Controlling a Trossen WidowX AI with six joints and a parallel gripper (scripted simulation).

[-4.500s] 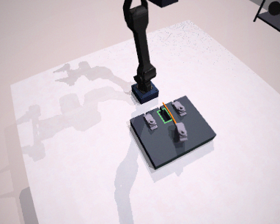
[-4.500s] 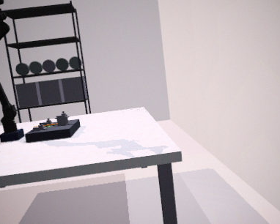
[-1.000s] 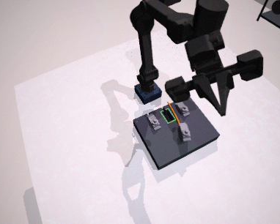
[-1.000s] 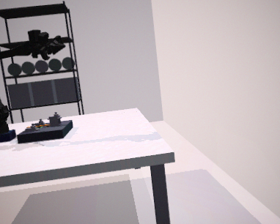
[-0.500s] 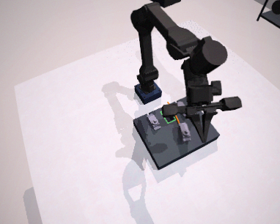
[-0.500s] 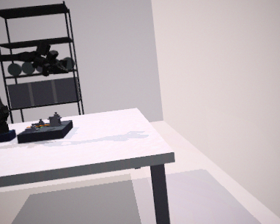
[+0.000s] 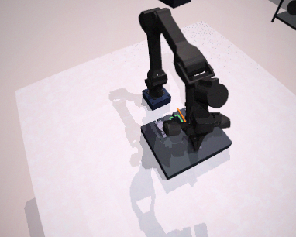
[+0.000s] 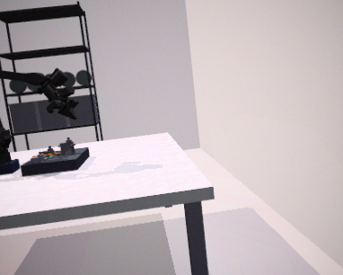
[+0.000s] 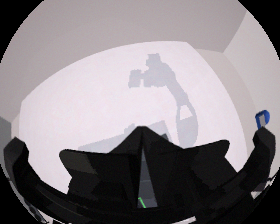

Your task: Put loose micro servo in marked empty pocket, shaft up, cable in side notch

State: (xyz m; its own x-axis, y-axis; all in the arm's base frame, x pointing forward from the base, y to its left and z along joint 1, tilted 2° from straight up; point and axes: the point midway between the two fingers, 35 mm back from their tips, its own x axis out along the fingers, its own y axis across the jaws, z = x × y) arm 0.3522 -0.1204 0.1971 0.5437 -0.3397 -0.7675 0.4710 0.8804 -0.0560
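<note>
My gripper (image 7: 196,149) (image 8: 75,118) (image 9: 141,129) is shut and empty, pointing down, in the air above the dark deck (image 7: 176,166) (image 8: 56,167). A grey servo (image 8: 67,148) stands on the deck, taller than the other grey parts there; it looks like the loose one. In the top view the arm and gripper hide it. An orange cable (image 7: 181,115) lies beside the green pocket outline (image 7: 178,115) (image 9: 142,202), which is partly hidden by the gripper. Another pale grey servo (image 7: 159,128) sits at the deck's left side.
The arm's blue base (image 7: 156,101) (image 8: 4,167) stands on the white table (image 7: 79,155) (image 8: 136,190), close behind the deck. A dark shelf rack (image 8: 44,53) stands beyond the table. The wrist view shows the arm's shadow on the table and a blue object (image 9: 262,118) at the right.
</note>
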